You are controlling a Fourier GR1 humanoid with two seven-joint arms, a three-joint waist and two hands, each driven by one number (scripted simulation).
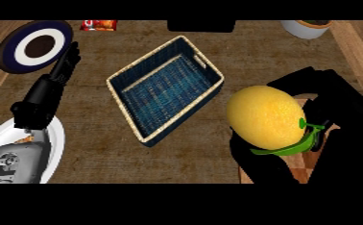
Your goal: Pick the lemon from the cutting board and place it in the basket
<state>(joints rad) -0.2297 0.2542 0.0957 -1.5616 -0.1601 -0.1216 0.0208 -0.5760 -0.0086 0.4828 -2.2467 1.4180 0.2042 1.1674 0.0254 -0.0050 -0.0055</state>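
A large yellow lemon [266, 117] shows at the right of the head view, held up above the wooden cutting board [302, 171]. My right hand [327, 96] is curled round it, black fingers wrapping it from behind and below, and hides most of the board. The dark blue woven basket [145, 58] with a tan rim lies at an angle in the middle of the counter, left of the lemon, with nothing in it. My left hand [62, 68] rests open at the left, fingers pointing up, apart from the basket.
A dark blue plate [35, 46] with a white ring sits at the back left. A red packet [98, 24], a dark block [200, 25] and a white cup [306, 28] line the back edge. Bare wooden counter surrounds the basket.
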